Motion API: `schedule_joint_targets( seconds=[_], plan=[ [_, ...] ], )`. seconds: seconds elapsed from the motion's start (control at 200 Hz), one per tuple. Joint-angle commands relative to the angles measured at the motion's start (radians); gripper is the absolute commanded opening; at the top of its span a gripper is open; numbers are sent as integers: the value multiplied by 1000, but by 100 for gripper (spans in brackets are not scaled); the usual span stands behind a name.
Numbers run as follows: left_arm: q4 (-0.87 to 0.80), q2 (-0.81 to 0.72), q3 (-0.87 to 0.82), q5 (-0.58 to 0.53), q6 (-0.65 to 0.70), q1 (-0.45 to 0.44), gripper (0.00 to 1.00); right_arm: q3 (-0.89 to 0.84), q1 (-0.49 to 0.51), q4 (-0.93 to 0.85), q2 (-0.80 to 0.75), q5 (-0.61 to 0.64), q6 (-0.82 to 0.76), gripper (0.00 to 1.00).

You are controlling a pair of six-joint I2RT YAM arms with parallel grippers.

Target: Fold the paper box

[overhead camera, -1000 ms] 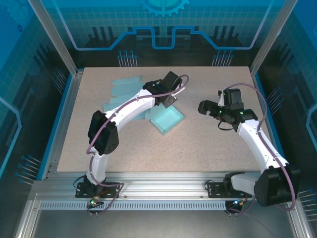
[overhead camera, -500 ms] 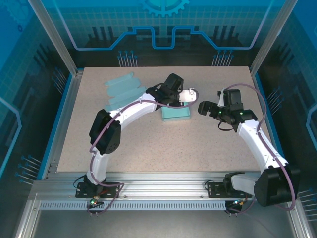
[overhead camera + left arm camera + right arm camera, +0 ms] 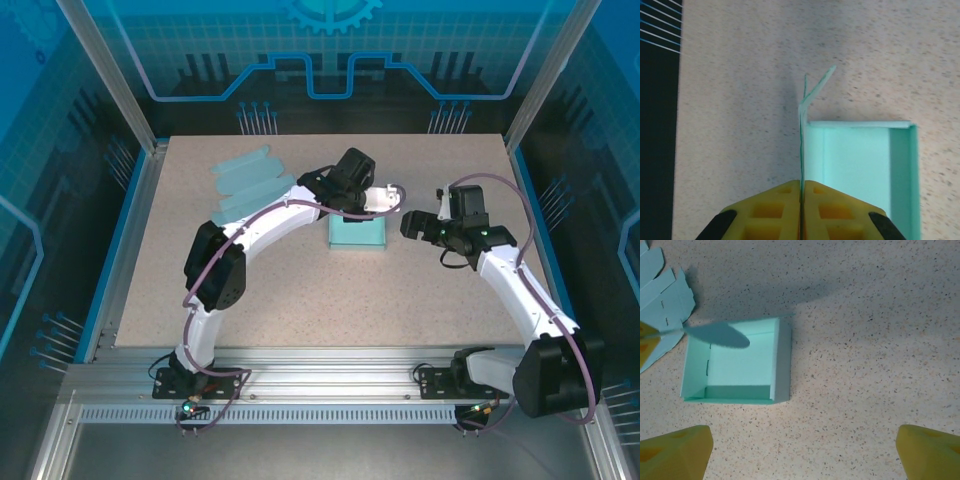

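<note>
One wall of the paper box (image 3: 860,170) is pinched by left tool (image 3: 801,184); right tool (image 3: 800,442) gapes, fingers (image 3: 675,450) cropped.

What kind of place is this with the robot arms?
Probably a robot lab test cell: speckled beige table fenced by silver metal rails and blue see-through panels, with a light teal paper box.

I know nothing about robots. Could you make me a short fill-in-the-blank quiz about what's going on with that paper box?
1. The left gripper has its jaws ____ on a side wall of the paper box.
2. The right gripper hovers near the box with its jaws ____.
3. Seen from above, the flat paper blanks lie to the ____ of the box on the table.
Missing words: shut; open; left.
</note>
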Motion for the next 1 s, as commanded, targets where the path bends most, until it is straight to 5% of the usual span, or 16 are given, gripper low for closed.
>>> schedule_joint_targets(
  seconds=[0.0, 0.465, 0.635, 0.725, 0.85, 0.996],
  plan=[
    [-146, -35, 54, 62, 11, -8, 10, -11, -9, 17, -27, 8, -33, 94],
    [-216, -59, 106, 17, -88, -16, 14, -11, 35, 31, -42, 10, -60, 94],
    [-238, -56, 140, -1, -89, -16, 46, -7, 43, 37, -38, 5, -66, 94],
    [-240, -63, 145, -13, -96, -15, 50, 0, 52, 34, -38, 8, -76, 94],
    [-208, -115, 117, -5, -132, -8, 73, 11, 67, 29, -41, 24, -99, 93],
    [-64, -261, -27, -17, -247, 21, 86, 25, 83, 24, -35, 48, -131, 89]
  ],
)
